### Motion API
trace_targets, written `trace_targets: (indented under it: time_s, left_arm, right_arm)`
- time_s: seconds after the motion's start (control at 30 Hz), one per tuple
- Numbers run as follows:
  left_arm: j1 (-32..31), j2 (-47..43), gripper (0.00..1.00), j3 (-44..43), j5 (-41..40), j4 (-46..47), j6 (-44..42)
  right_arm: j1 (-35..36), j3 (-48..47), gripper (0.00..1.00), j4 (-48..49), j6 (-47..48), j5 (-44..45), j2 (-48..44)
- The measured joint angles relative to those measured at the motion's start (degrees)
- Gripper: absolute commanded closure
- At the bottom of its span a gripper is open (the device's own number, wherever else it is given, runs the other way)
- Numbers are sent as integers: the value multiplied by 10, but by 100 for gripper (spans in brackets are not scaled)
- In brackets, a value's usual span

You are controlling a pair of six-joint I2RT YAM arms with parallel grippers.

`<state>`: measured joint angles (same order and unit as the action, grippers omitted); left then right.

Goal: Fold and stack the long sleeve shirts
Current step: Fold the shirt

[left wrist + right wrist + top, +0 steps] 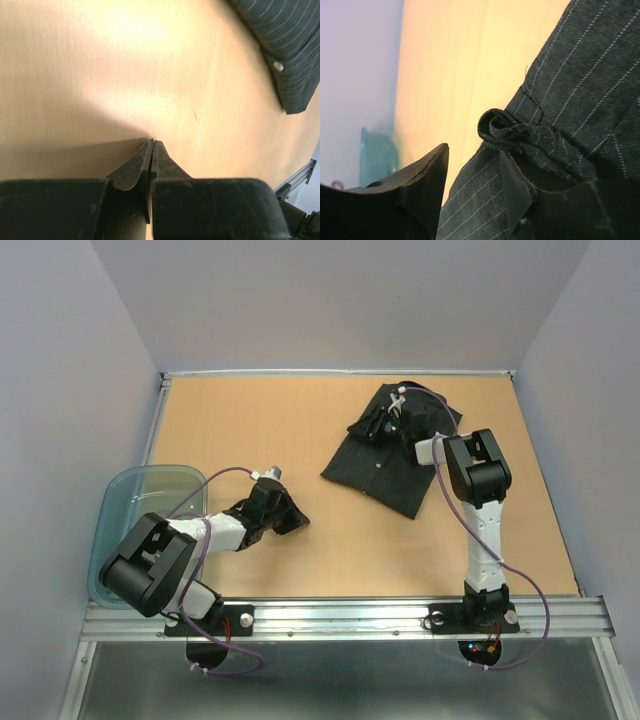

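Shirt (390, 475), black, pinstriped: lies rumpled on the table (250, 430), directly beneath the right gripper (472, 170). Right gripper: fingers parted to a moderate gap, nothing clamped. A rolled fold of cloth (495, 125) sits just beyond one fingertip. Left gripper (151, 145): fingers pressed together, empty, tips low over the table; shirt well ahead of it, to its right. Tub (130, 510), translucent blue: behind the left gripper.
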<state>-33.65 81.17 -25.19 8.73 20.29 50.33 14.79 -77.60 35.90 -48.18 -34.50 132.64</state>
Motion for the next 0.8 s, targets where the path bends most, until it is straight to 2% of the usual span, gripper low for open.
trace_targets:
  time_s: [0.03, 0.13, 0.17, 0.2, 0.23, 0.27, 0.37, 0.53, 0.67, 0.8]
  left_arm:
    - [0, -2, 91, 0, 0, -3, 0]
    - [0, -17, 82, 0, -2, -24, -4]
    - [0, -25, 76, 0, -4, -30, -6]
    - [0, -37, 64, -1, -7, -37, -8]
    - [0, -51, 57, -4, -10, -44, -10]
    - [0, -64, 42, -10, -14, -48, -14]
    - [0, -82, 27, -44, -28, -51, -22]
    - [5, -47, 24, -147, -39, -31, -42]
    - [12, 76, 22, -265, -36, -17, -64]
    - [15, 181, 22, -330, -36, -32, -85]
  right_arm:
    - [-2, 0, 48, -6, 4, 1, -3]
    - [-4, 1, 47, -45, 20, 3, -26]
    - [-3, 1, 47, -55, 23, 1, -31]
    - [0, 5, 47, -61, 27, -1, -40]
    - [2, 11, 46, -67, 29, -2, -49]
    - [3, 23, 46, -75, 33, -4, -65]
    - [8, 62, 46, -90, 38, -5, -121]
    - [9, 123, 46, -96, 40, 2, -233]
    - [9, 193, 46, -99, 38, 26, -332]
    - [9, 280, 46, -104, 38, 61, -423]
